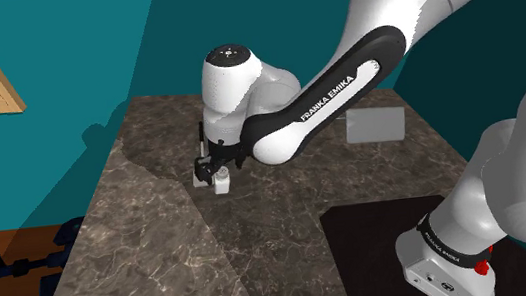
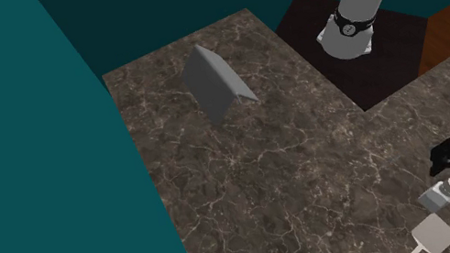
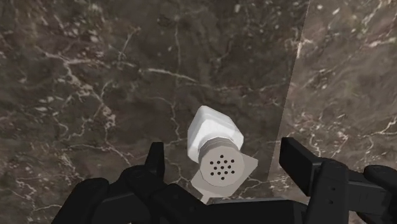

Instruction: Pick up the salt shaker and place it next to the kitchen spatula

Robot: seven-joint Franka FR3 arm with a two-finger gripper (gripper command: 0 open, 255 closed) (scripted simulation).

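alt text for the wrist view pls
A white salt shaker with a grey perforated cap sits on a dark marbled counter, seen from above between the two black fingers of the gripper. The fingers stand apart, neither touching it.

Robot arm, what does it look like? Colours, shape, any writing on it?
The arm has smooth, rounded white shells. One link carries a black band with FRANKA EMIKA in white capitals. A dark ring circles the foot of the arm, with a small red mark near it. The gripper is all black, with two blocky, flat-faced fingers.
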